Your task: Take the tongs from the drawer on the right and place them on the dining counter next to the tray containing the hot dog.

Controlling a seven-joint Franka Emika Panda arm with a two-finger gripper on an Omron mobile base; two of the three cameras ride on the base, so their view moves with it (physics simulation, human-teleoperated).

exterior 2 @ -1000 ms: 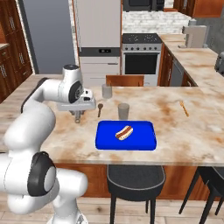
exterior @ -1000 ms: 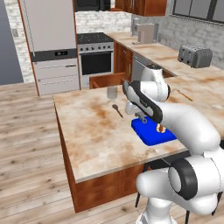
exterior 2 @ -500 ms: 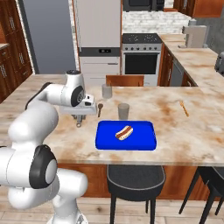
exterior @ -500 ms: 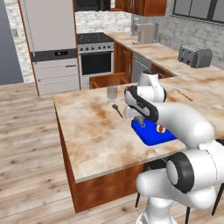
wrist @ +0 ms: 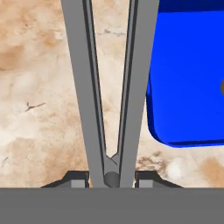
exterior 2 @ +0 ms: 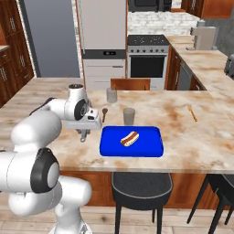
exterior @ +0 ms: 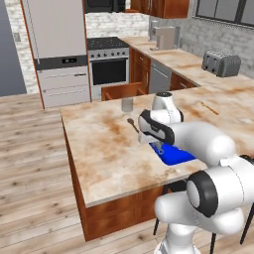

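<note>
Tongs point(wrist: 109, 87) lower now, in closed jaws beside tray point(wrist: 192, 78).

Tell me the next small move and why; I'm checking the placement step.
Probably lower a little, then open. The end effector is shut on the tongs, which hang over bare counter just beside the tray holding the hot dog. That looks like the right spot; whether the tongs touch the counter yet is unclear.
</note>
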